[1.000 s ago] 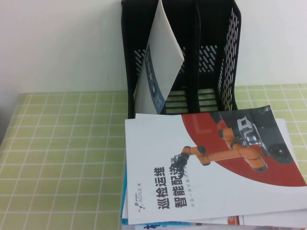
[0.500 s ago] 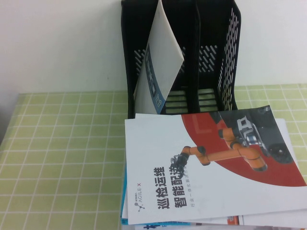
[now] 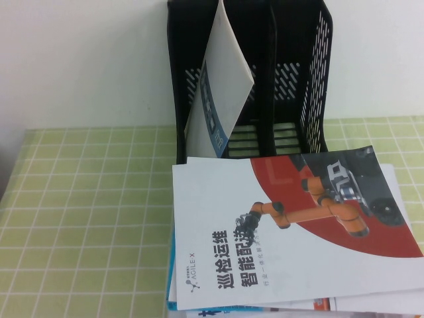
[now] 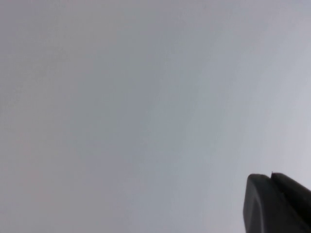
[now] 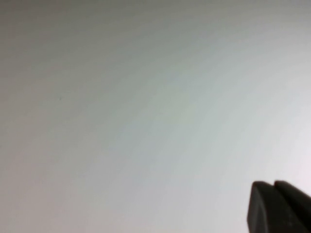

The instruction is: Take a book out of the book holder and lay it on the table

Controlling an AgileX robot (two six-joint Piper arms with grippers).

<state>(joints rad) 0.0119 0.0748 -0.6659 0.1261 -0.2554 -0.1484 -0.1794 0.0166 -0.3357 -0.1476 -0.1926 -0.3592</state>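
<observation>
Book point(image 3: 218, 93) tilted in book holder point(image 3: 291, 79), left table point(image 3: 86, 218) bare, both jaws closed, empty.

Bright even lighting, slightly soft high view, faint shadows, wrist views featureless grey

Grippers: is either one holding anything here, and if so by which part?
Nothing is held. The left gripper and right gripper each face a blank surface, off the high view. The book leans untouched in the book holder.
</observation>
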